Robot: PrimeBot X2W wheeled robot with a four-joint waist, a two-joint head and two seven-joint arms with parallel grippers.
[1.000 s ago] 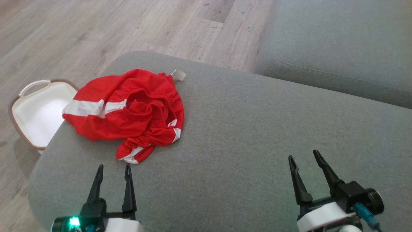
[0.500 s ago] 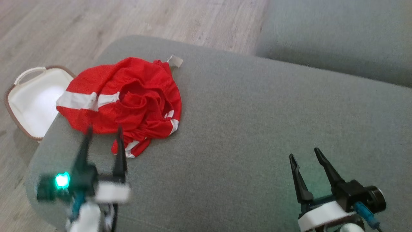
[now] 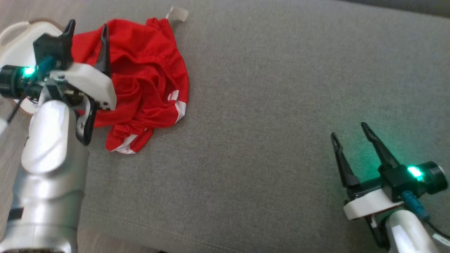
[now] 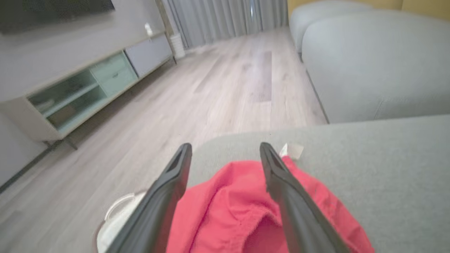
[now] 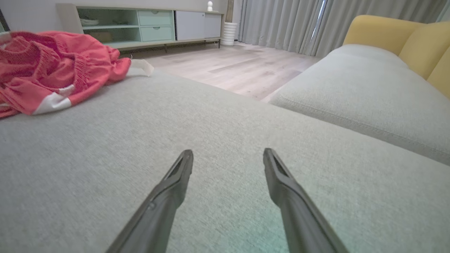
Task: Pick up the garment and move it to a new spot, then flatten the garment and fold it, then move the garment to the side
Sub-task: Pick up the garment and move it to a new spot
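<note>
The crumpled red-and-white mesh garment (image 3: pixel 147 80) is lying upper left on the grey fabric cushion (image 3: pixel 263 123), looking light and limp, probably best pinched at a raised fold, while the left gripper (image 3: pixel 88 26) over it and the right gripper (image 3: pixel 348 130) at lower right are gaping empty.

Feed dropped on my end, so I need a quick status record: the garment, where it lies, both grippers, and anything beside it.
garment: red with white stripes, crumpled, lying loose
surface: grey cushion, with the garment near its left edge
left gripper: open, above the garment's left part; contact unclear
right gripper: open, over bare cushion, well apart from the garment
nearby: white basket on the floor, left of the cushion
</note>
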